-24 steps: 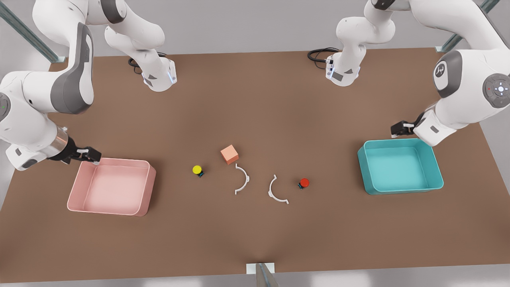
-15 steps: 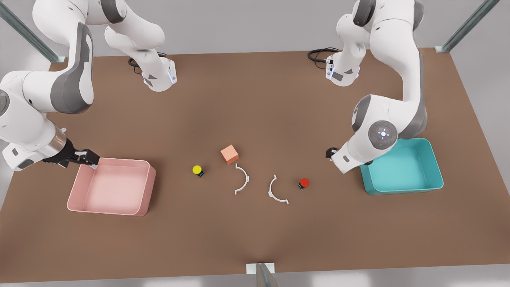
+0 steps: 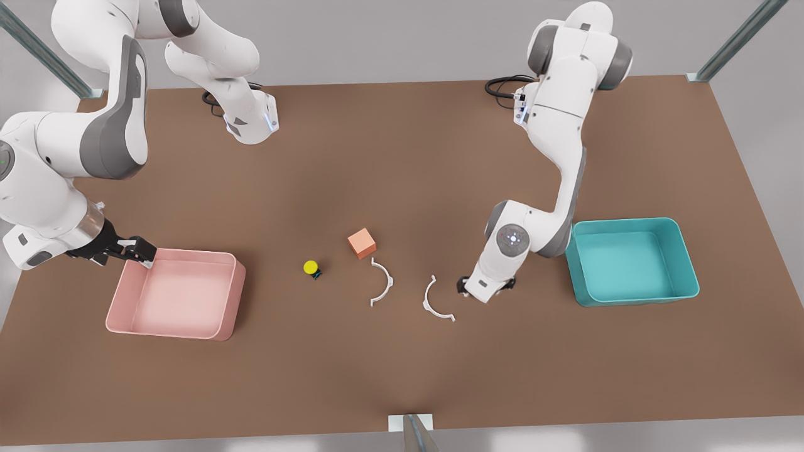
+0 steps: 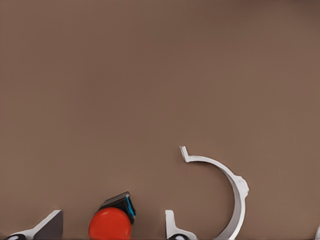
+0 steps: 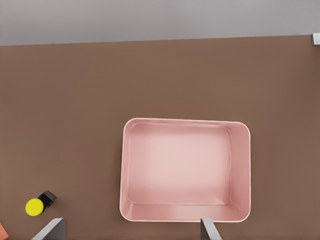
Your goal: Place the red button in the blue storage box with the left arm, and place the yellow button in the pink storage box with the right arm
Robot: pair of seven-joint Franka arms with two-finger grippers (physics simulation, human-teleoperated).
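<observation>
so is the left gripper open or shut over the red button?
Open. The left gripper's fingertips stand apart either side of the red button.

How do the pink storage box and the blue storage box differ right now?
The pink storage box is pink and lies at the front view's left; the blue storage box is teal and lies at its right. The right end effector hovers by the pink one. Both hold nothing.

The light is soft and even, and it seems to come from above. My brown table [image 3: 402,157] looks bright, with a slightly darker patch in the middle. Shadows are faint and small, tucked close under the pink box [image 3: 229,314] and blue box [image 3: 628,301]. No glare anywhere. Edges look clean and straight.
</observation>
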